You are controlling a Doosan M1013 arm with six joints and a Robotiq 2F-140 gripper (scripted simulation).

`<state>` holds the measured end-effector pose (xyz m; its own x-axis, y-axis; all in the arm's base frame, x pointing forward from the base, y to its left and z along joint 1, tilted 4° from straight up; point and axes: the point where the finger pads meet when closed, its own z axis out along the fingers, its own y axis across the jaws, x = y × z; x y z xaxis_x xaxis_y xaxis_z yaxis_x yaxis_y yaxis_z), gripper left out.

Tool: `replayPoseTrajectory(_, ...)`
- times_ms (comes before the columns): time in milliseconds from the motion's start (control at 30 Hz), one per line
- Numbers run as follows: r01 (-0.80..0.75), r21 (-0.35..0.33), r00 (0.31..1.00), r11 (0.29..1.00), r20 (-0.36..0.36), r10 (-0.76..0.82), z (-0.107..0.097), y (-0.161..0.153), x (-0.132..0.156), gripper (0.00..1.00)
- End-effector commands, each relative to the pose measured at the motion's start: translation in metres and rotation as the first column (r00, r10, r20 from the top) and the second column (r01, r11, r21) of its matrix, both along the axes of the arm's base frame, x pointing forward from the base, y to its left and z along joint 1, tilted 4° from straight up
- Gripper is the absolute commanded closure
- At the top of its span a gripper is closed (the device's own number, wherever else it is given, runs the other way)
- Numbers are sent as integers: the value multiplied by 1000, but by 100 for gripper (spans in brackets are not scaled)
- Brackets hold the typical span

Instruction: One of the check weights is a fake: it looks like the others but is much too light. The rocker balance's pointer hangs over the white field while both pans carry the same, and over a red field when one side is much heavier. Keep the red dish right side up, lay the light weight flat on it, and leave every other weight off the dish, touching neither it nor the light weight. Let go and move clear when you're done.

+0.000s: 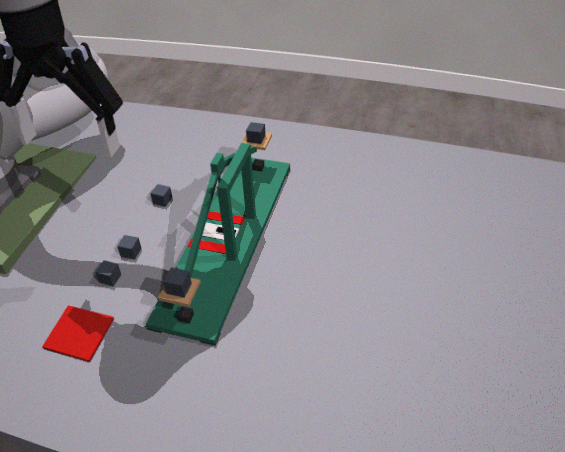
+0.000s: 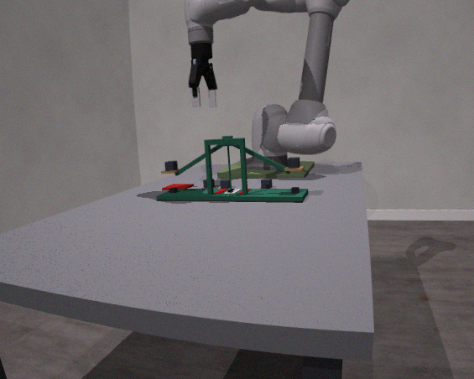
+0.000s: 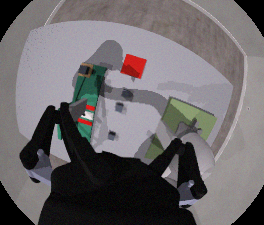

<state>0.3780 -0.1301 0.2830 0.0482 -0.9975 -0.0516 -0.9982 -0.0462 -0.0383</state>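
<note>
Black gripper [image 1: 67,136] [image 2: 204,101] [image 3: 122,116] wide open, nothing held, high over the table [image 1: 381,300] [image 2: 194,260] [image 3: 42,64]. Lone block [image 1: 161,195] [image 2: 266,184] [image 3: 112,135] is well below, on the arm side of the balance [image 1: 233,200] [image 2: 244,168] [image 3: 96,81]; other two loose blocks nearer the red dish [image 1: 78,334] [image 2: 178,187] [image 3: 134,66]. Pointer's [image 1: 220,230] on white, one block per pan, so fake's likely among the loose three. Need a down-and-across move, straddling one block.

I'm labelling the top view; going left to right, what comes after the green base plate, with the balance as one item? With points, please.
Red dish [image 1: 76,335] [image 3: 133,66], near loose weight, middle loose weight [image 1: 129,247] [image 3: 119,107], far loose weight [image 1: 161,195] [image 3: 112,135], rocker balance [image 1: 201,325] [image 2: 185,196] [image 3: 98,79].
</note>
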Motion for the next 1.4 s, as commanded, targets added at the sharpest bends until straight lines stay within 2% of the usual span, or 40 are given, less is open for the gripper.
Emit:
replayPoseTrajectory(0,-1,1,1000,1000,0,1,-1,-19,1,0)
replayPoseTrajectory(367,-1,1,1000,1000,0,1,-3,-56,3,0)
replayPoseTrajectory(667,-1,1,1000,1000,0,1,-4,-61,5,0)
replayPoseTrajectory(700,-1,1,1000,1000,0,1,-7,-62,13,0)
replayPoseTrajectory(767,-1,1,1000,1000,0,1,-24,-64,58,0)
replayPoseTrajectory(833,-1,1,1000,1000,0,1,-24,-64,58,0)
replayPoseTrajectory(867,-1,1,1000,1000,0,1,-38,-63,90,0)
replayPoseTrajectory(933,-1,1,1000,1000,0,1,-38,-63,90,0)
replayPoseTrajectory(967,-1,1,1000,1000,0,1,-53,-59,118,0)
replayPoseTrajectory(1033,-1,1,1000,1000,0,1,-54,-59,121,0)
replayPoseTrajectory(1067,-1,1,1000,1000,0,1,-68,-55,146,0)
replayPoseTrajectory(1133,-1,1,1000,1000,0,1,-69,-55,148,0)
replayPoseTrajectory(1167,0,1,1000,1000,0,0,-80,-51,166,0)
replayPoseTrajectory(1300,0,1,1000,1000,0,0,-86,-48,176,0)
replayPoseTrajectory(1333,0,1,1000,1000,0,0,-86,-48,176,65)
replayPoseTrajectory(1367,0,1,1000,1000,0,0,-86,-48,176,65)
